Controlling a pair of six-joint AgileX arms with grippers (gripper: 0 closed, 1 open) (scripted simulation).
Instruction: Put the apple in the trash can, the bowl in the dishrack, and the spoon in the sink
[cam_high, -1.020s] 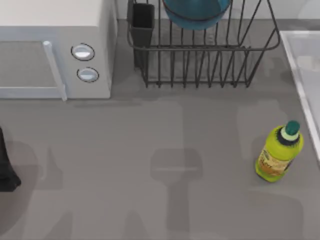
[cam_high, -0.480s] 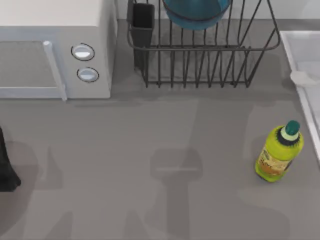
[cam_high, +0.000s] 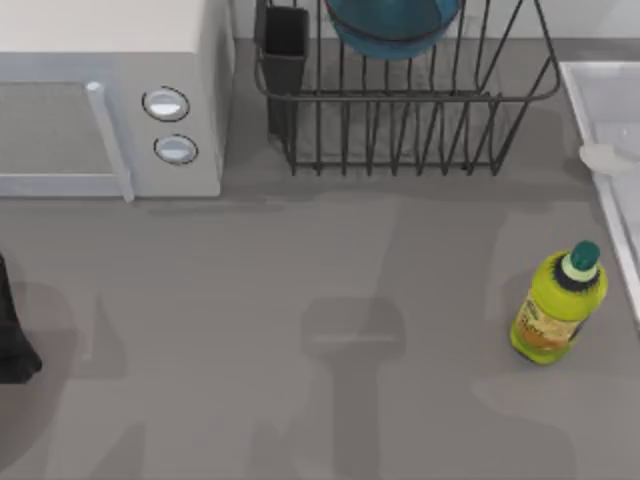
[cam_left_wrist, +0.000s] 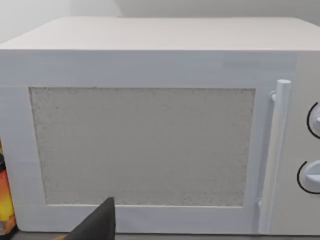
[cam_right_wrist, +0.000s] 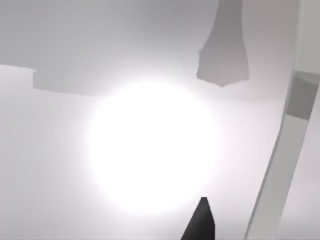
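The teal bowl (cam_high: 392, 25) sits in the dark wire dishrack (cam_high: 410, 150) at the back, next to its black utensil cup (cam_high: 286, 45). The spoon's pale oval head (cam_high: 600, 157) lies at the left rim of the sink (cam_high: 585, 85) on the right. The apple and the trash can are out of view. A dark tip of my right gripper (cam_right_wrist: 200, 222) hangs over the pale sink floor (cam_right_wrist: 75, 150), near its rim (cam_right_wrist: 280, 165). My left gripper (cam_left_wrist: 97, 225) faces the microwave door (cam_left_wrist: 145, 145) at the table's left.
A white microwave (cam_high: 110, 100) fills the back left. A yellow-green bottle with a green cap (cam_high: 558, 305) stands near the sink's front left. A black bulk (cam_high: 12, 335) at the left edge looks like my left arm. An orange item (cam_left_wrist: 4, 200) stands beside the microwave.
The spoon's pale head has appeared at the sink's left rim; one second ago it was not there. Bowl, bottle and the left arm have stayed put.
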